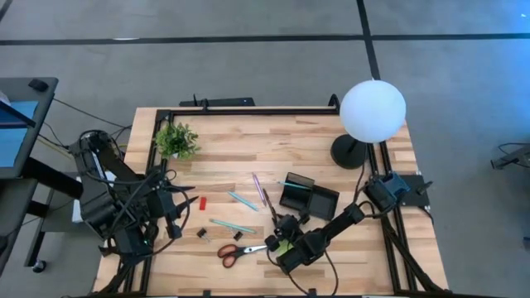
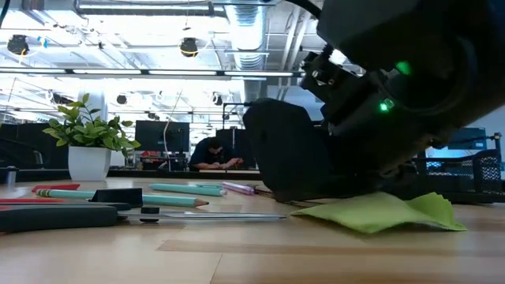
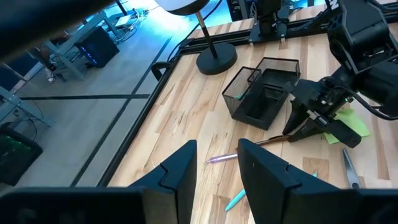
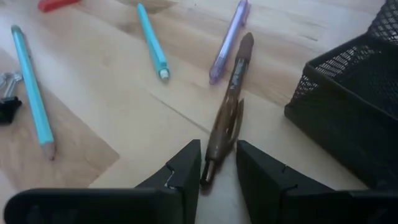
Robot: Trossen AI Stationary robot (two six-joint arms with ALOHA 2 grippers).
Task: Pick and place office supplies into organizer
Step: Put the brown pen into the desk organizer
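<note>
My right gripper (image 4: 217,171) low over table, fingers part open, straddling near tip of brown pen (image 4: 229,106); can't tell if they pinch it yet. Pen long axis runs straight away from gripper, toward 12 in wrist view, purple pen (image 4: 229,38) just beside its far end. In overhead, gripper at 7 o'clock from organizer (image 1: 308,197), near it. Right arm clearly nearer. My left gripper (image 3: 216,171) waits at table's left side, part open, empty. I judge next: close, lift.
</note>
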